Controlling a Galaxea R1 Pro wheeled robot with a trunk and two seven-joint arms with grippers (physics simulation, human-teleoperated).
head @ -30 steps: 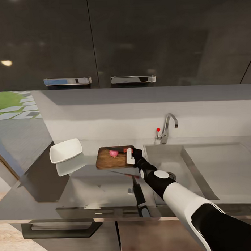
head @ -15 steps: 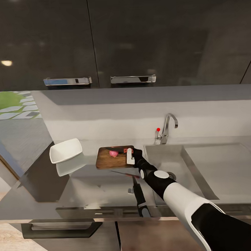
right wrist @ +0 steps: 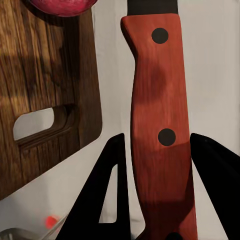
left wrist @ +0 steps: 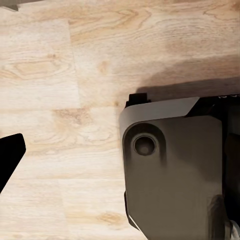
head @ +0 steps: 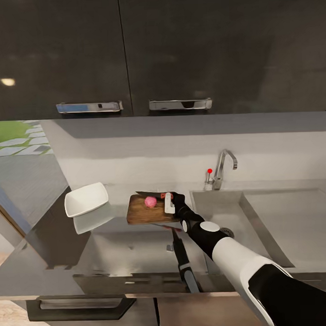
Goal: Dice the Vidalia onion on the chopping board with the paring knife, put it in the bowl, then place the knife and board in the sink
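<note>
Nearest the robot, the right gripper (right wrist: 159,150) had its fingers clamped on the paring knife (right wrist: 159,100), blade held above the chopping board (head: 143,211). Onion (head: 150,201) sat whole on the board, so dicing looked the step in hand; next move needs blade lowered onto it. Bowl (head: 86,199) farther left, sink (head: 259,220) right. Left gripper's finger state: cannot tell.

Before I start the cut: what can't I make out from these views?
- Paring knife blade tip: cut off by the right wrist view's edge; thin and small in the head view.
- Onion: mostly cropped in the right wrist view; too small in the head view to judge whether it is cut.
- Left tool: the left wrist view shows floor and robot base.
</note>
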